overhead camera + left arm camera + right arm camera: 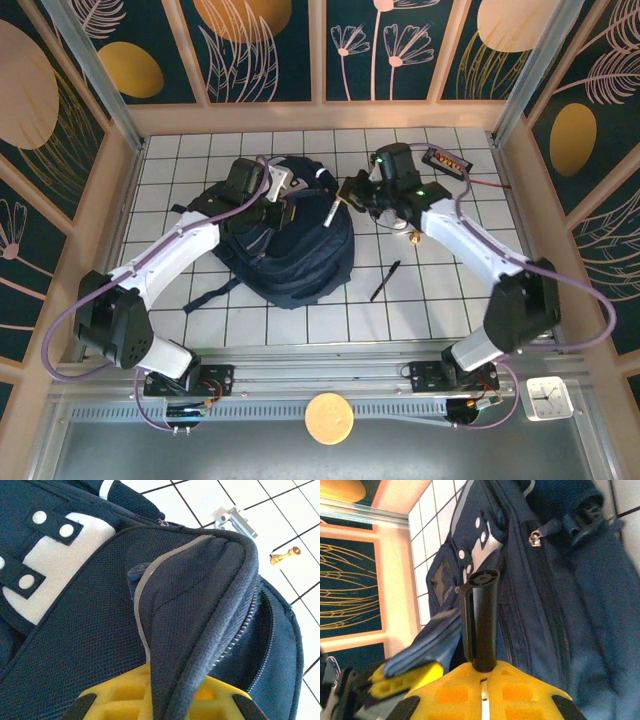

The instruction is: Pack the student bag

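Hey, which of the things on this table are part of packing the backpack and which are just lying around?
Part of the job: student bag, its flap pinched by left gripper; black pen in right gripper; probably loose pen.
Likely just lying about: small brass piece, clock, wooden disc.

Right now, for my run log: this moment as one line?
left gripper: shut on navy backpack flap | right gripper: shut on black pen | second pen: lying on table

Student bag (pixel 90 630) is matt cloth, pen (pixel 481 625) smooth plastic.
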Robot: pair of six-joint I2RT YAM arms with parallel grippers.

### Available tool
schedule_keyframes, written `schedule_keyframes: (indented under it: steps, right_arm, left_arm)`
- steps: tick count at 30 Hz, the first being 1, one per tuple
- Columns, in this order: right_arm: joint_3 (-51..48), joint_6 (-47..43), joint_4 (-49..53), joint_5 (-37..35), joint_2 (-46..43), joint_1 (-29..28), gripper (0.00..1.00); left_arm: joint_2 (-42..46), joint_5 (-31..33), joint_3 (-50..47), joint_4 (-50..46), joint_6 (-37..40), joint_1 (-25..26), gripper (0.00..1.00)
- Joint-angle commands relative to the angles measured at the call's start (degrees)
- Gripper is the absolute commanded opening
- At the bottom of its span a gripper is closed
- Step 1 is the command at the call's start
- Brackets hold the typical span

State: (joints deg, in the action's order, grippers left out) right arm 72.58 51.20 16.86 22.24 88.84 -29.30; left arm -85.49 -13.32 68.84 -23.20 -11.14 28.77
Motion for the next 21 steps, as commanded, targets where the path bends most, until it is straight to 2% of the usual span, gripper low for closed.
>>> schedule_keyframes:
  steps: [1,11,15,21]
  right_arm:
    - [2.5,4.3,-8.7,4.1,4.7,-1.6,0.08]
    - [5.0,9.4,-15.8,7.5,17.2,-6.7,0.08]
    - [4.6,13.0,-21.4,11.2,19.8,-7.3,0.18]
    - [9.6,6.9,-10.2,9.0,20.2,-9.2,0.2]
  left_arm:
    - [0.1,-3.8,4.3,7.7,-4.3,-0.3,0.0]
    - [0.8,-5.6,4.6,13.9,-10.1,-0.2,0.0]
    - [1.9,-5.4,2.9,15.8,-11.5,-0.2,0.0]
    - [3.3,-1.4,-1.6,17.7,-12.5,-0.2,0.0]
